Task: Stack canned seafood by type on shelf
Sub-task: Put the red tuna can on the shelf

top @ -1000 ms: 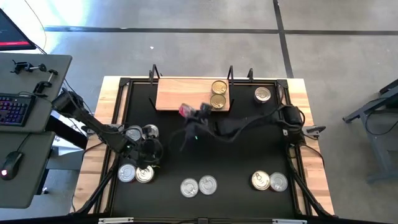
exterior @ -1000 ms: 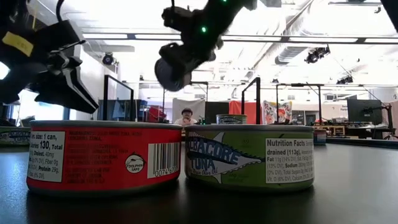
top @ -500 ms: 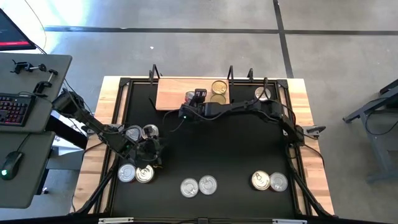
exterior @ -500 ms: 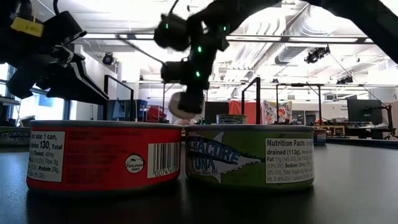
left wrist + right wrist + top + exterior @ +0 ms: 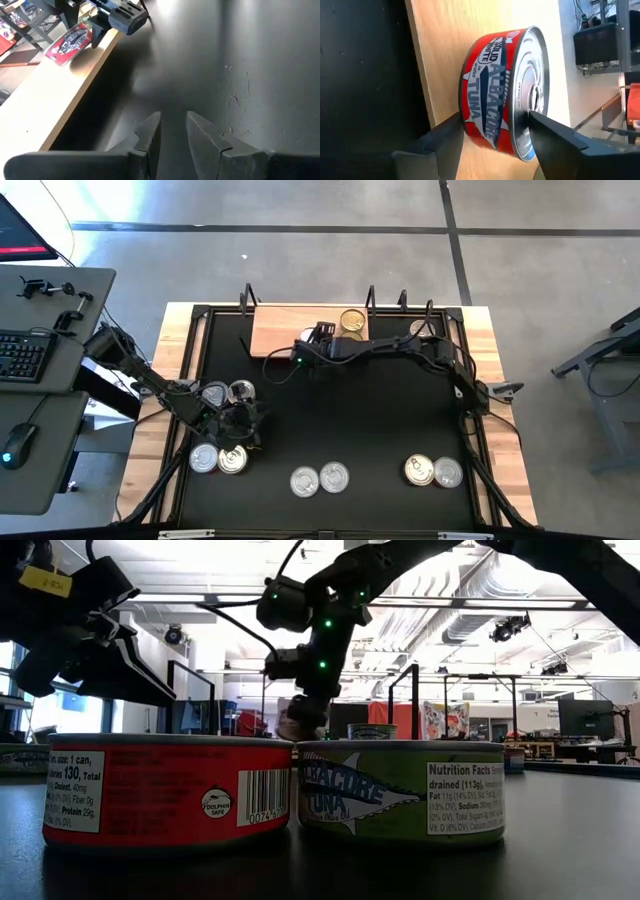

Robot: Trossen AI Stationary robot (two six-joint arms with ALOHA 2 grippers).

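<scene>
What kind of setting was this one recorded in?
Probably an open lab or workshop: bare ducts under a high ceiling, monitors on far benches, and a side desk with keyboard beside the table.

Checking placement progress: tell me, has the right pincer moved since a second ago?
Yes. In the high view the right pincer has travelled from over the black mat onto the wooden board, bringing the red tin.
</scene>
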